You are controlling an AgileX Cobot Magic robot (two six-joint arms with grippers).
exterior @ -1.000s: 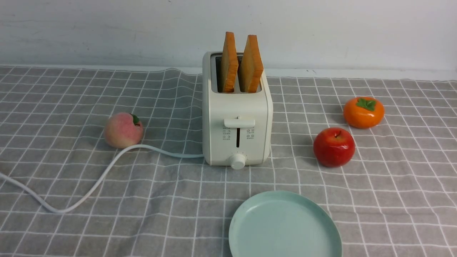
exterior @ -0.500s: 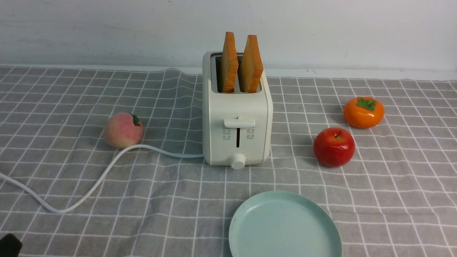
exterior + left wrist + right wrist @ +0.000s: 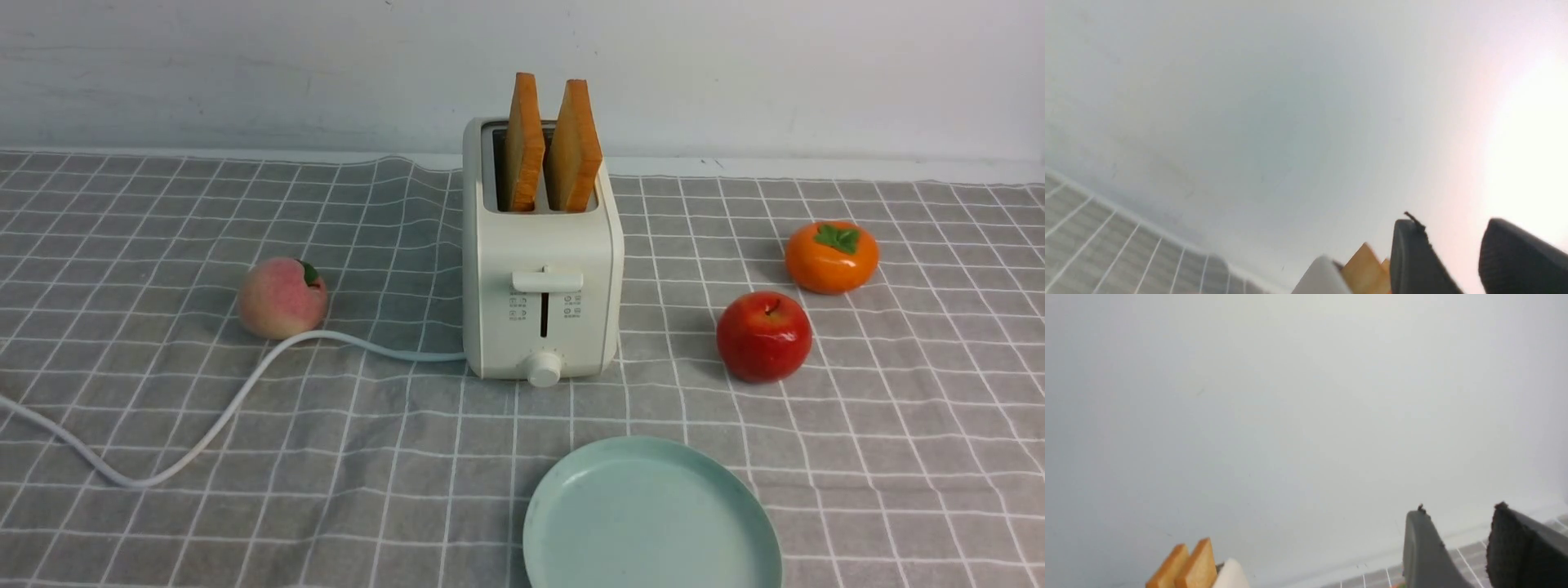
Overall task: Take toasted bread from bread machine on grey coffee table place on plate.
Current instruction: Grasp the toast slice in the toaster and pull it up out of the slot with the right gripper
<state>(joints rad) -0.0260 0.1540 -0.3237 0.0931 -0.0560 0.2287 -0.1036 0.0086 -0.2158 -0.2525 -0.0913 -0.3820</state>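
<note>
Two toasted slices are stood on edge in the toaster (image 3: 539,269), the left slice (image 3: 523,143) in the left slot and the right slice (image 3: 574,147) in the right slot. Their upper halves are raised clear above the slots. The toaster is set mid-table on the table (image 3: 898,457), towards the far side, with its lever (image 3: 547,280) and knob (image 3: 543,369) turned to the near side. The plate (image 3: 649,523) is laid at the near edge, a little right of the toaster and apart from it, and its near part is cut off by the front view.

A white cord (image 3: 245,392) is run from the toaster's left side across the cloth to the near left. A peach (image 3: 282,298) is placed just beyond the cord, left of the toaster. An apple (image 3: 763,336) is placed to the toaster's right, with a persimmon (image 3: 831,257) farther off and more to the right.

The left gripper (image 3: 1451,228) is seen only by its own wrist camera. Its dark fingers (image 3: 1412,257) are parted, with bright wall shown between them. The right gripper (image 3: 1457,514) is likewise held with its fingers (image 3: 1425,551) apart, wall and a strip of cloth being visible in the gap. Both are raised in the air, well apart from the slices.
</note>
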